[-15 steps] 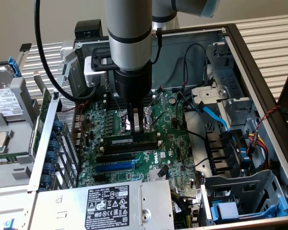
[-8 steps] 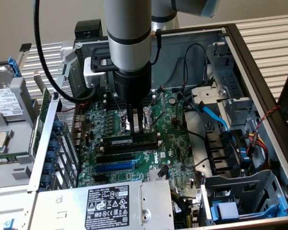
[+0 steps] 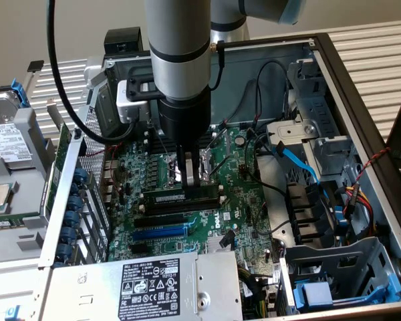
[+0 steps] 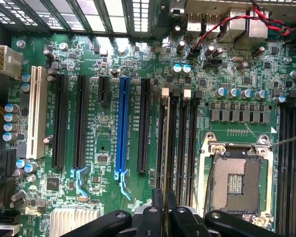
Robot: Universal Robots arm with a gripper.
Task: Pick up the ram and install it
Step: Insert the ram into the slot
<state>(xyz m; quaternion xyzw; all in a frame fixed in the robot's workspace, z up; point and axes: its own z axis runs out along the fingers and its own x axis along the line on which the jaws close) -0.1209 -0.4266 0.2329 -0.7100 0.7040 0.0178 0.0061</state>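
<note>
The ram (image 3: pixel 177 196), a long thin stick with a white label, stands on edge near the processor socket (image 4: pixel 237 183).
</note>
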